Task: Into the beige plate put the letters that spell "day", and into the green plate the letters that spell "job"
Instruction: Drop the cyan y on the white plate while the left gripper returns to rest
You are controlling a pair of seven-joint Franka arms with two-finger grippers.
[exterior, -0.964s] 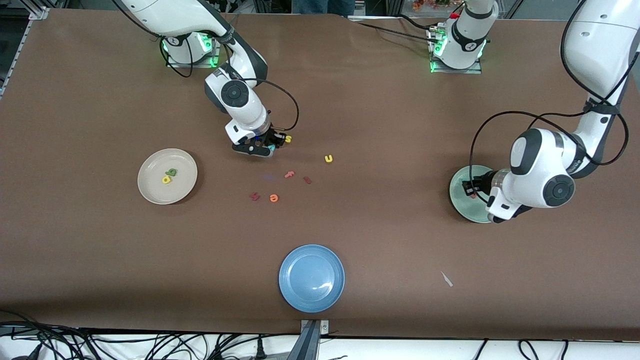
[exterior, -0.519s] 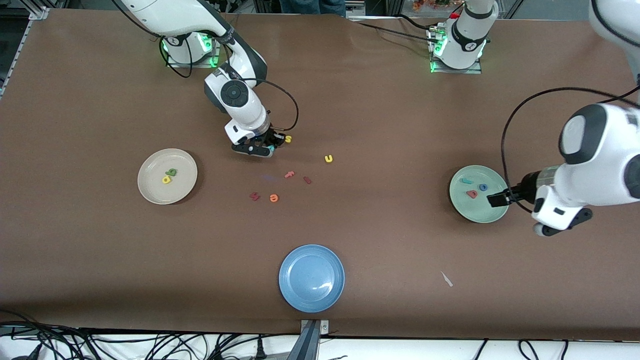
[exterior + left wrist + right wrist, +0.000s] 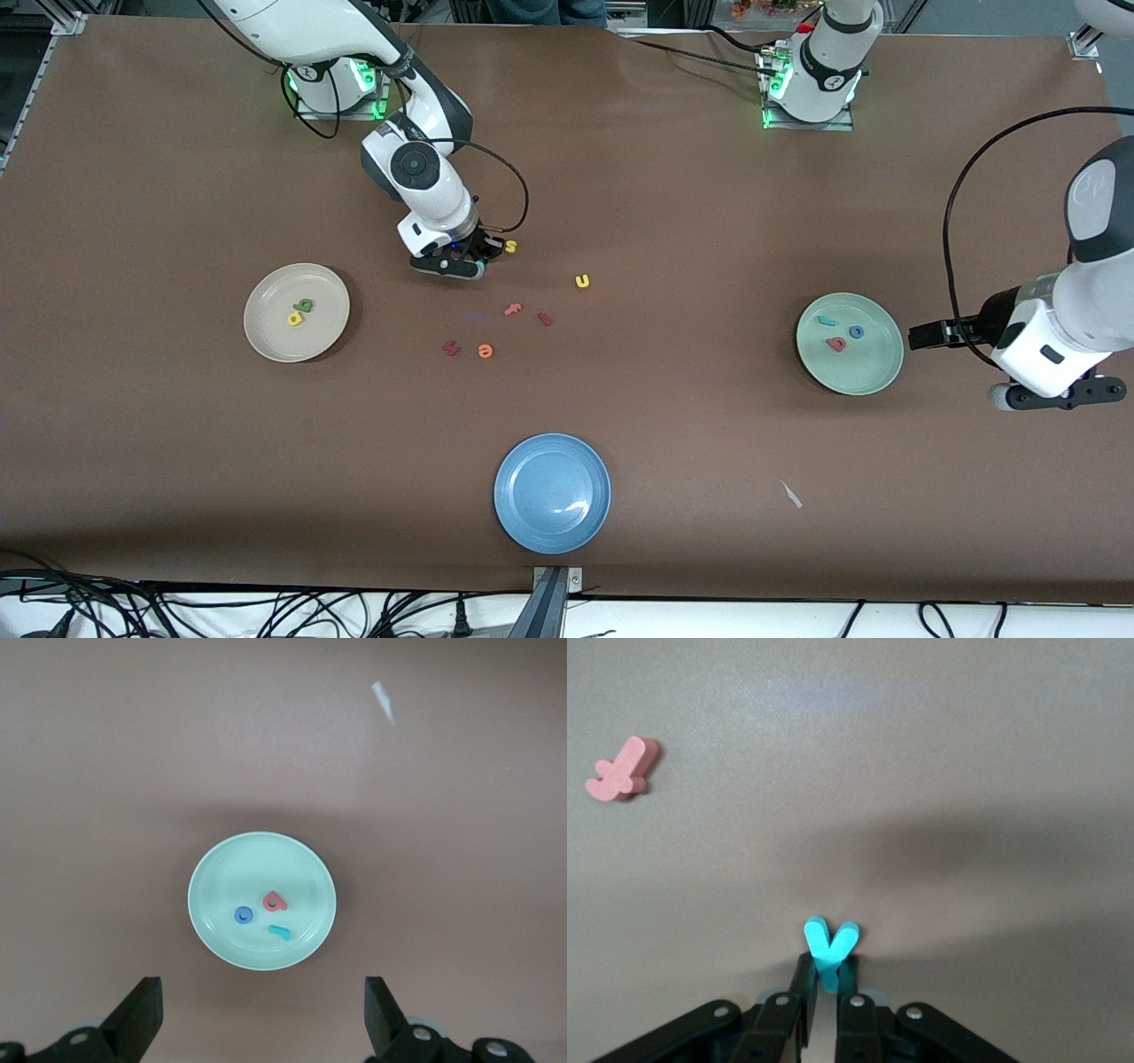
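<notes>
The beige plate holds a green d and a yellow a. On the green plate lie a teal j, a blue o and a red b. My left gripper is open and empty over the table just off that plate's rim, toward the left arm's end. My right gripper is down at the tabletop, shut on the teal y.
Loose letters lie mid-table: a yellow s beside my right gripper, a yellow u, a pink letter, two dark red ones, an orange e. A blue plate and a white scrap lie nearer the camera.
My left gripper opened, left the red b in the green plate and drew back toward the left arm's end. My right gripper closed on the teal y.
</notes>
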